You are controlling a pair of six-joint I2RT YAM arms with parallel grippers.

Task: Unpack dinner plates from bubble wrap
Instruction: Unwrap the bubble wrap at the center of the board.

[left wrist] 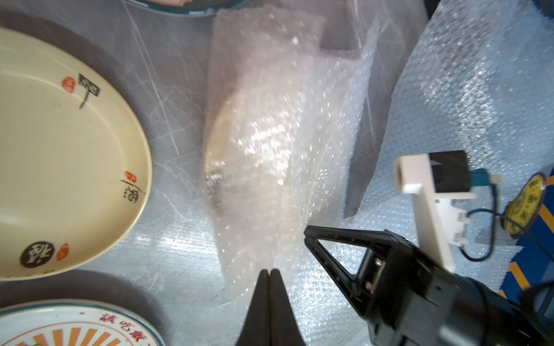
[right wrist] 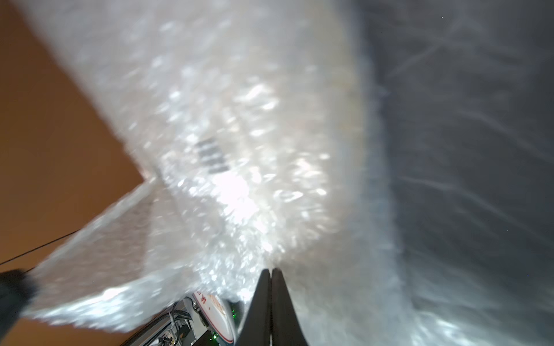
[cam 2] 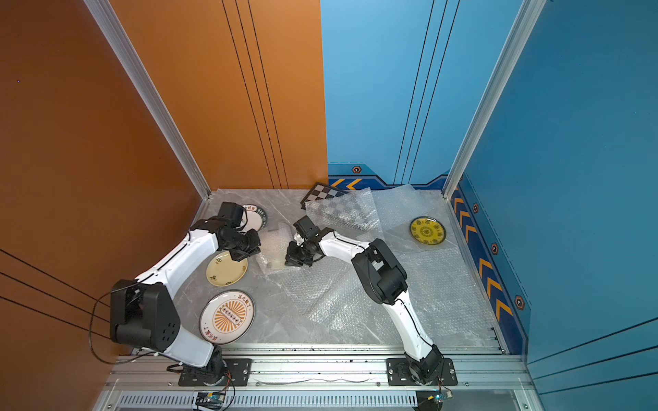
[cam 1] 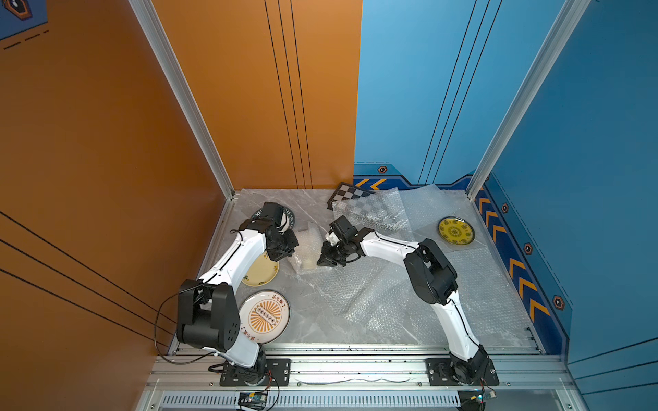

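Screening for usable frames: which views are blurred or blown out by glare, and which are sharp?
Right wrist view: heavily motion-blurred, glare burning out the middle of the bubble wrap bundle. Left wrist view: cream plate crisp, but the bubble wrap bundle is smeared and shiny. Both top views: evenly lit and sharp, the pattern on the yellow plate visible.

Orange walls (cam 1: 106,142) closed the left and far left, blue walls (cam 1: 427,89) the far right and right, with aluminium posts (cam 1: 185,99) between. The grey marbled table (cam 1: 306,210) lay evenly lit, an aluminium rail (cam 1: 356,370) along its near edge.
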